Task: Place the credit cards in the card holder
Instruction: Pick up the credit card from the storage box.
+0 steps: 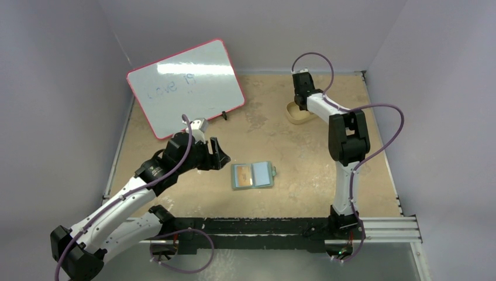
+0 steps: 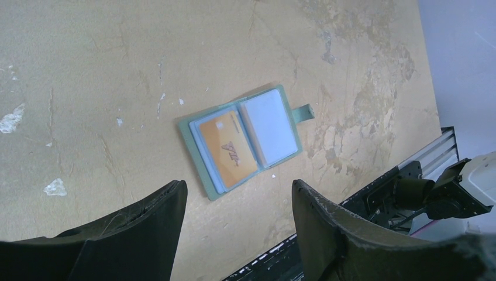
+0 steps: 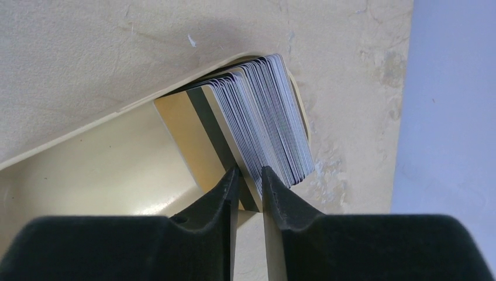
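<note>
While the left gripper (image 2: 237, 188) hangs wide apart and empty just beside the open card holder (image 2: 240, 140) at mid-table (a gold card (image 2: 228, 151) lies in its left pocket), the right gripper (image 3: 250, 175) reaches into the tan tray (image 3: 88, 170). Its jaws stand narrowly apart astride the front of the upright stack of credit cards (image 3: 263, 117); whether they press yet, I cannot tell.
</note>
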You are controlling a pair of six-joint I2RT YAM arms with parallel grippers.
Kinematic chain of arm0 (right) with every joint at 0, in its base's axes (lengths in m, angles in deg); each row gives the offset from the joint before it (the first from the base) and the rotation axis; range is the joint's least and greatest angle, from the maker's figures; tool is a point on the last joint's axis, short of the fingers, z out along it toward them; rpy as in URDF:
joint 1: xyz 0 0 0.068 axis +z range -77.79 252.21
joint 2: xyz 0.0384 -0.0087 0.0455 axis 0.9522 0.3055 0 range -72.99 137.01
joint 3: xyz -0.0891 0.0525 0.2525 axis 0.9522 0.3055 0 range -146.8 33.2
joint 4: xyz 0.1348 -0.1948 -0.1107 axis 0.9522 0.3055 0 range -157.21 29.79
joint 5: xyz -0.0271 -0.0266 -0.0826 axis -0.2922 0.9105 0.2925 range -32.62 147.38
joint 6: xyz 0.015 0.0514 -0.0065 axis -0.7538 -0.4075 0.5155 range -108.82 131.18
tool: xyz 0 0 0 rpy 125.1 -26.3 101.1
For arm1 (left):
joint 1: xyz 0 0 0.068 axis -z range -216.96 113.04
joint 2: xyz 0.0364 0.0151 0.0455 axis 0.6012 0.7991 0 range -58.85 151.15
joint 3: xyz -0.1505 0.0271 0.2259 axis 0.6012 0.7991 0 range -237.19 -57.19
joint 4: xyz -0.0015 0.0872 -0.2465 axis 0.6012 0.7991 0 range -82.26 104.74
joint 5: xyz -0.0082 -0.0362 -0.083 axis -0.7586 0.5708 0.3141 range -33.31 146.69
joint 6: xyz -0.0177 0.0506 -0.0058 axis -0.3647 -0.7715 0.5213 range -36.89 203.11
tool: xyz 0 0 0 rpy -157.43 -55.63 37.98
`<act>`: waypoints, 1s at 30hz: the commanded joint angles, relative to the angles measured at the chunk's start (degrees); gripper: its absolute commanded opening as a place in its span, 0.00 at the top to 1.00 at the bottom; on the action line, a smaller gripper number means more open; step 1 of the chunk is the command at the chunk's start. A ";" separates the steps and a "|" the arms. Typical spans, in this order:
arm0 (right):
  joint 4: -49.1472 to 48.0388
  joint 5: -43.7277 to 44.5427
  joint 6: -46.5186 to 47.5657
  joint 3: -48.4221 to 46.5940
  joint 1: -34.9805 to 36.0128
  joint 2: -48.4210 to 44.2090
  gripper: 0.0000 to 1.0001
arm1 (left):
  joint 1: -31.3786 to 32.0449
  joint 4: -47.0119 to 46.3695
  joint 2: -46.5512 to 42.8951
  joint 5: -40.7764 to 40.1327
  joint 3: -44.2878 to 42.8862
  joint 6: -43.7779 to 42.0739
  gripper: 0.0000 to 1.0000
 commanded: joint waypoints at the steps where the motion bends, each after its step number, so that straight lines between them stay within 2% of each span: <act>1: -0.83 1.67 0.84 -3.03 -0.38 -2.00 0.80 | 0.27 -1.24 -1.21 -0.50 -1.90 -1.11 0.35; 5: 0.12 0.34 0.13 -3.40 -0.36 -2.12 0.89 | 0.30 -1.26 -1.43 -0.51 -1.80 -1.09 0.35; 8: 0.70 -0.33 -0.01 -3.56 -0.35 -2.25 0.88 | 0.31 -1.26 -1.39 -0.51 -1.93 -1.09 0.35; 9: 0.74 -0.40 -0.07 -3.54 -0.36 -2.33 0.83 | 0.24 -1.30 -1.45 -0.55 -1.89 -1.13 0.35; 13: 0.25 -1.16 0.73 -3.38 -0.53 -2.22 0.44 | 0.30 -1.35 -1.48 -0.46 -1.85 -1.12 0.35; 17: 1.15 -1.53 0.98 -4.24 -0.95 -0.10 0.27 | 0.21 -1.34 -1.47 -0.33 -1.80 -1.21 0.35; 25: 0.84 0.40 2.06 -5.33 -1.46 2.68 0.30 | 0.21 -1.26 -1.48 -0.50 -1.98 -1.35 0.34; 30: -0.20 1.71 2.70 -5.27 -1.75 2.03 0.44 | 0.23 -1.09 -1.30 -0.65 -2.19 -1.44 0.34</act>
